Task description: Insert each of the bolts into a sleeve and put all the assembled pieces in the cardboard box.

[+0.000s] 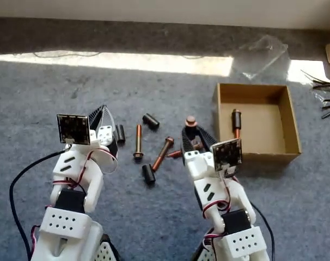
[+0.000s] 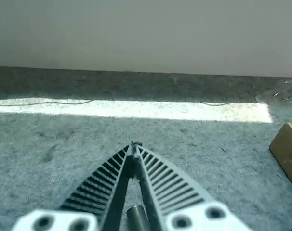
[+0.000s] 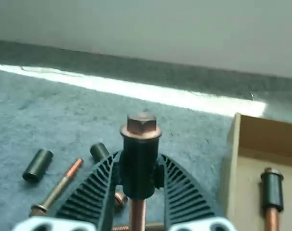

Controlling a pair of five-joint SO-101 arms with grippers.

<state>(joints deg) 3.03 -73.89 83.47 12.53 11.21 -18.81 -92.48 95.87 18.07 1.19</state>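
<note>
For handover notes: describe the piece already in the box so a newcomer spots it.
Find the open cardboard box on the grey carpet. Inside, by the wall nearest the right gripper, lies a copper bolt wearing a black sleeve. It alone is boxed; the rest are outside it.

Coppery metal bolts point(image 1: 138, 140); matt black sleeves point(image 1: 150, 120).

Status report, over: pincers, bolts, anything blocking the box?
Right pincer shut on sleeved bolt, near cardboard box. Left pincer shut. One assembled piece in box. Loose bolts, sleeves on carpet, not blocking.
</note>
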